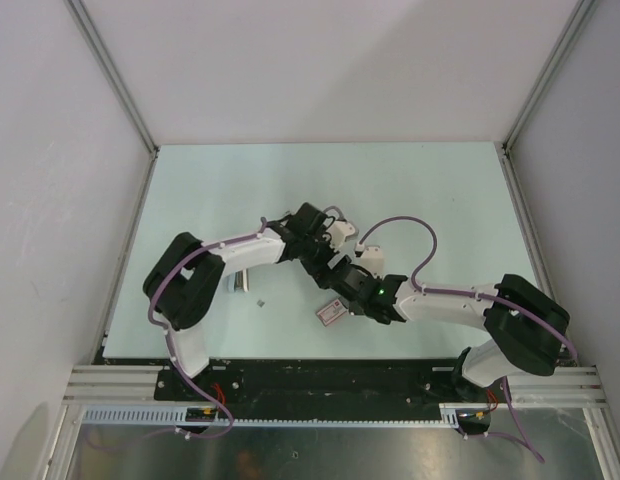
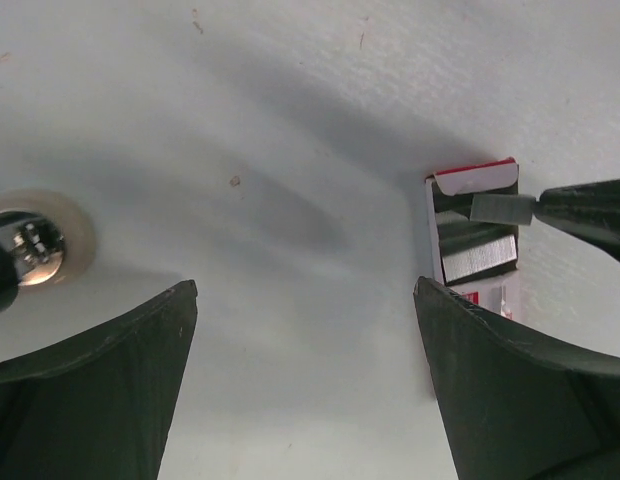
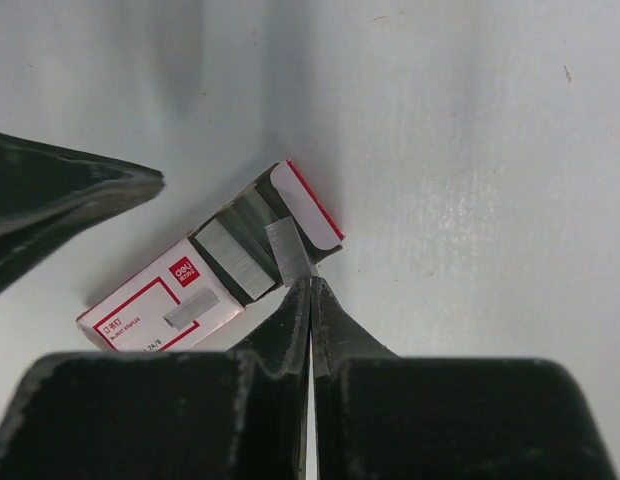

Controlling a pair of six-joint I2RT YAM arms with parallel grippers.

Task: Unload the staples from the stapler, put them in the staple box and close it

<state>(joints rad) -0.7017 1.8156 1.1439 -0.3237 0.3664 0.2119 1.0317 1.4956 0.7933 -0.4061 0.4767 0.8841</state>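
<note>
The staples (image 3: pixel 288 250): a short strip sits pinched in your closed right hand (image 3: pixel 310 285), its end over the open box (image 3: pixel 140 310) at 10 o'clock. Your left hand (image 2: pixel 305 290) gapes, empty. Unloading looks nearly done; the strip is not yet released. The top view shows the stapler. Only the top view catches a grey scrap (image 1: pixel 261 301) at the box's 9 o'clock.

The staples (image 3: pixel 287 248): 1 silvery-grey strip, tilted, lower end pinched by right gripper (image 3: pixel 310 288) over open box (image 3: pixel 180 290). The stapler (image 1: pixel 238 283) lies flat, well apart.
</note>
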